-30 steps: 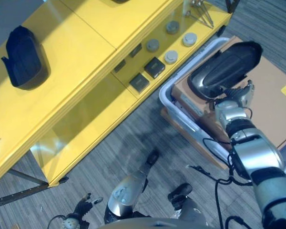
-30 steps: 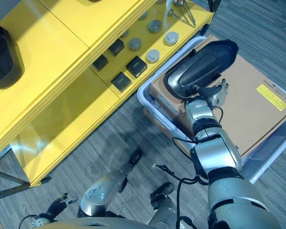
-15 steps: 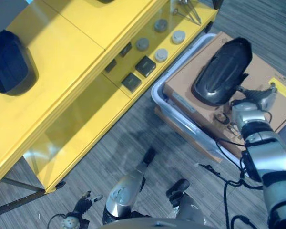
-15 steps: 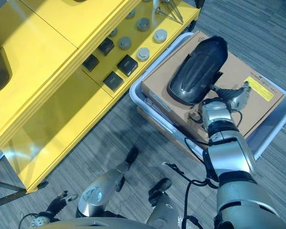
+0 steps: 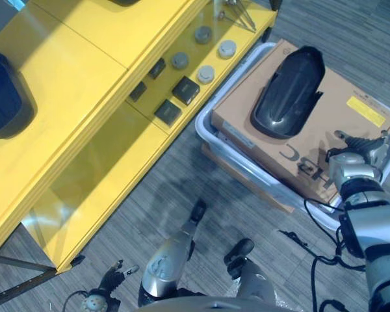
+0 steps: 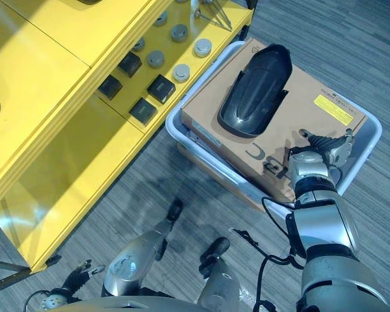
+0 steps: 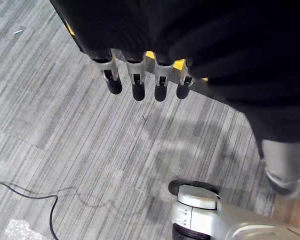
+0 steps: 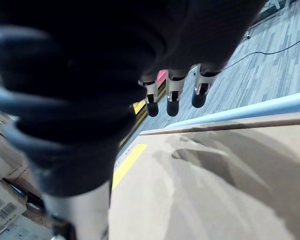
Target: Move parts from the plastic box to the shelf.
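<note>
shelf (image 5: 84, 84): bright yellow on every level
mudguard-shaped part (image 5: 289, 91): glossy black, lying on the cardboard
cardboard box (image 5: 351, 130): plain brown, with a yellow label (image 5: 365, 110) and dark print
plastic box (image 5: 211, 116): pale grey-white rim
square parts (image 5: 185, 89): dark grey to black
round parts (image 5: 206, 73): light grey
floor (image 5: 182, 195): grey, streaked plank pattern
right robot hand (image 6: 328, 146): silver with dark tips

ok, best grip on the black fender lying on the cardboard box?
Probably the broad lower end of the black fender, nearest the right robot hand, coming from above. It lies hollow side up on the cardboard box, so fingers could curl over its side edges there.
</note>
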